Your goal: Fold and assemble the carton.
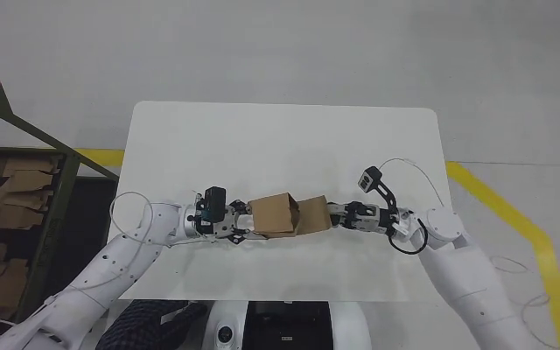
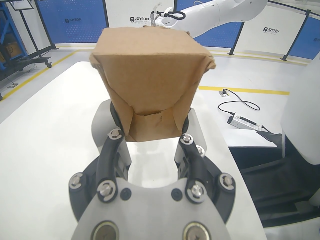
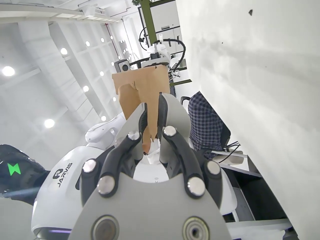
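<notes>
Currently the carton (image 1: 273, 214) hangs between the two tools over the near part of the white counter (image 1: 280, 140), lying lengthwise from one arm to the other. It is plain brown cardboard, partly folded into a box shape.

The left tool (image 1: 238, 220) grips the carton's left end. In the left wrist view its fingers (image 2: 115, 116) stand wide apart, one on each side of the narrow folded flaps, which taper down from the broad box face of the carton (image 2: 150, 71) into the left tool (image 2: 152, 118).

The right tool (image 1: 337, 216) holds the opposite end. In the right wrist view the right tool (image 3: 152, 112) is nearly closed, its fingers (image 3: 143, 121) pinching a thin, ragged-edged flap of the carton (image 3: 140, 86) between them.

Whether the carton's underside touches the counter I cannot tell.

Off the counter's left side stands a green-framed rack (image 1: 26, 188) holding more cardboard. On the floor beyond the counter, in the left wrist view, lies a power adapter (image 2: 243, 122) with a black cable.
</notes>
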`<action>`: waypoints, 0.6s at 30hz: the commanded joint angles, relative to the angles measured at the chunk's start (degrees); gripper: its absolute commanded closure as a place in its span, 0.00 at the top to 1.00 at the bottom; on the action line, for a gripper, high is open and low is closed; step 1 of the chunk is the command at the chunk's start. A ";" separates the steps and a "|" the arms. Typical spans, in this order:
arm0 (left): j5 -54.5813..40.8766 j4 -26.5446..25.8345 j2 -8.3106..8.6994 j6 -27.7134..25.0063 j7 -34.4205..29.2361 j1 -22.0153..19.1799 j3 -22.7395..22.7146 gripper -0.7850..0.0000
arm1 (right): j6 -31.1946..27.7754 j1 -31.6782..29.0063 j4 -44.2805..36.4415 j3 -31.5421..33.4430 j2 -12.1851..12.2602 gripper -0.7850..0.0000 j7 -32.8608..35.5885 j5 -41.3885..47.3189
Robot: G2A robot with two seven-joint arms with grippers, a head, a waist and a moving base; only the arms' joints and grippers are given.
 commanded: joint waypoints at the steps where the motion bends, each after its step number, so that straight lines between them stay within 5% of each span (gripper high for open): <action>1: -0.03 -0.03 -0.06 -0.01 -0.20 -0.04 0.10 0.39 | -0.60 0.26 -0.43 -0.58 -0.19 0.10 0.97 0.86; 18: 0.31 -0.07 -0.34 0.00 -2.06 -0.37 0.23 0.38 | -0.95 3.26 -4.40 -4.02 -1.14 0.14 1.05 -1.53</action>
